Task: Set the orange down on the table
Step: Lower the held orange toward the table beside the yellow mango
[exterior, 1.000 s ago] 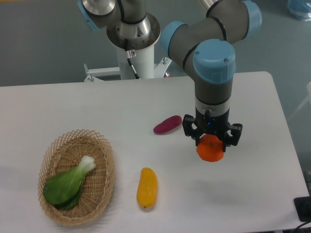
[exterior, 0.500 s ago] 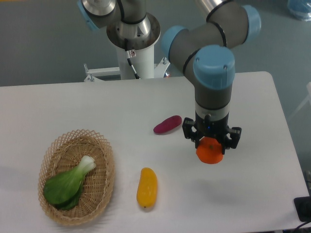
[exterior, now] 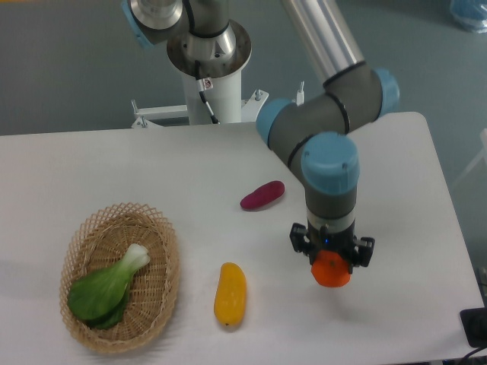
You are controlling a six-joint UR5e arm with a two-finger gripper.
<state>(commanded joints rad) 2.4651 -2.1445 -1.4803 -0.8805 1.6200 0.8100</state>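
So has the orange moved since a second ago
Yes. The orange, held in the gripper, has shifted toward the table, down in the view, and now sits farther from the purple sweet potato.

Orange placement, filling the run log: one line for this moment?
gripper shut on orange | low over table | not released

My jaws are black and blocky, two short fingers (exterior: 361, 252) flanking a small blue light on the mount between them. Directly above the jaws rises a grey cylindrical wrist with a pale band, topped by a light-blue round cap (exterior: 330, 162). Further above sit more grey joints with blue caps, then a long bright silver tube. My base column (exterior: 215, 95) is white under a grey flange, with a black cable running down it.
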